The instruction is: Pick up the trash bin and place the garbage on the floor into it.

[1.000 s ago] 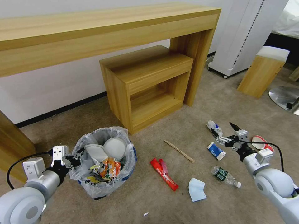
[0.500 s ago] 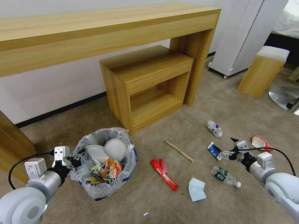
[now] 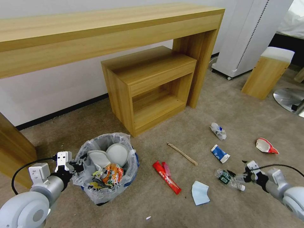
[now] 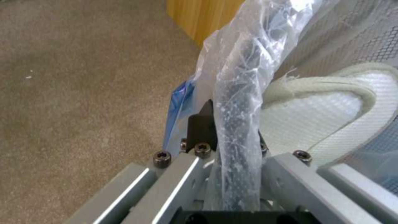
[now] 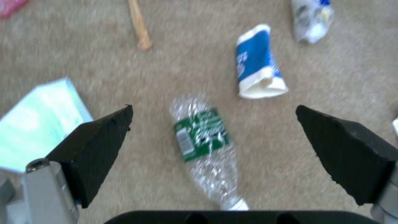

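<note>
Left gripper (image 3: 77,166) is clamped on the bag-wrapped rim of the small round black trash bin lined with crinkly translucent white plastic (image 3: 126,169); the left wrist view shows its black fingers (image 4: 202,126) pinching the plastic-covered rim (image 4: 240,124), with a white mesh slipper (image 4: 331,105) just inside. The bin sits on the beige short-pile carpet floor (image 3: 196,215), in front of the low light-wood shelf unit (image 3: 148,85) and the long light-wood desk (image 3: 95,34). In it: two white slippers (image 3: 115,153) and an orange printed wrapper (image 3: 110,172); print unreadable.

Right gripper (image 3: 242,172) is low over the carpet with black fingers (image 5: 99,146) spread wide apart, straddling the crushed clear plastic bottle with green label (image 5: 203,140) that lies flat between them, not touching it. Label text too blurred to read.

Other litter on the carpet:
- crumpled blue-and-white paper cup (image 3: 220,154), just beyond the bottle; printing illegible
- crumpled translucent plastic piece with blue marks (image 3: 218,130), farther off
- light blue face mask (image 3: 200,192), beside the bottle
- red wrapper with white lettering (image 3: 166,172), not readable
- thin wooden stick (image 3: 182,154)
- red-and-white crushed piece (image 3: 266,146), well apart to the right.
</note>
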Robot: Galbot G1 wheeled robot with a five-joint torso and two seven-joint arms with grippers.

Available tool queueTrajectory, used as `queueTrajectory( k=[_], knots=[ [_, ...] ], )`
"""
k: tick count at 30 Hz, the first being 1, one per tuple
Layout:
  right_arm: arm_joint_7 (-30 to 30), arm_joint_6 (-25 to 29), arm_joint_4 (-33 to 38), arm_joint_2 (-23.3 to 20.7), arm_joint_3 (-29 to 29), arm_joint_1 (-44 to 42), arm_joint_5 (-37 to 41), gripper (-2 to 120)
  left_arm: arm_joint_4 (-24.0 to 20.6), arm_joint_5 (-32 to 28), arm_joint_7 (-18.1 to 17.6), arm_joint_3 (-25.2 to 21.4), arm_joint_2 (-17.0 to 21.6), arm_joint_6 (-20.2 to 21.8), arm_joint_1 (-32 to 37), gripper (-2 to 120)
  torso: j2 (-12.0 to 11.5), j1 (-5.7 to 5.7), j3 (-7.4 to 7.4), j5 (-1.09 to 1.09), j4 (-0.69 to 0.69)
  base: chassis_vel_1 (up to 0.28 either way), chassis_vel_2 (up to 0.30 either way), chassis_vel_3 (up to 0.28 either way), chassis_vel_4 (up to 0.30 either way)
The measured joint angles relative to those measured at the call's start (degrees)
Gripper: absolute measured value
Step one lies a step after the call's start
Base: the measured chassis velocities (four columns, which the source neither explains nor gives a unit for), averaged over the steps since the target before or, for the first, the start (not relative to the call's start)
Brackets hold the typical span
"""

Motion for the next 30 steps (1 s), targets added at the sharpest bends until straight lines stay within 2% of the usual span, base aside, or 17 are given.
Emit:
queueTrajectory(
  k=[3, 5, 9, 14, 21, 30],
  knots=[
    [-0.7, 1.1, -1.4, 0.6, -1.4, 0.4, -0.7, 100, 0.4, 0.3, 0.1, 0.2, -0.3, -0.1, -0.2, 1, 0.0, 0.00, 0.01, 0.00, 0.00, 0.000, 0.000, 0.000, 0.000],
    [-4.9, 4.6, -4.0, 1.4, -3.6, 2.2, 0.2, 100, 0.4, 0.5, 0.2, 0.2, -0.6, -0.2, -0.1, 1, 0.0, 0.00, 0.00, -0.01, 0.00, 0.000, 0.000, 0.000, 0.000],
    [-8.2, 7.5, -8.2, 3.0, -7.7, 5.8, 0.6, 100, 0.4, 0.9, 0.3, 0.2, -1.2, -0.3, 0.3, 1, 0.0, 0.00, 0.01, 0.01, 0.01, 0.000, 0.000, 0.000, 0.000],
    [-8.7, 8.2, -11.4, 4.6, -10.7, 8.3, 0.9, 100, 0.6, 1.1, 0.3, 0.0, -1.5, -0.4, 0.6, 1, 0.0, 0.00, 0.01, -0.01, 0.01, 0.000, 0.000, 0.000, 0.000],
    [-11.0, 11.5, -19.3, 8.7, -15.9, 14.3, 1.2, 100, 0.6, 1.7, 0.4, -0.2, -2.5, -0.6, 1.1, 1, 0.0, 0.00, 0.01, 0.00, 0.01, 0.000, 0.000, 0.000, 0.000],
    [-15.4, 13.2, -22.6, 11.9, -19.8, 17.9, 2.1, 100, 1.1, 2.3, 0.5, 0.1, -3.2, -0.6, 0.9, 1, 0.0, 0.00, 0.01, 0.00, 0.01, 0.000, 0.000, 0.000, 0.000]
  ],
)
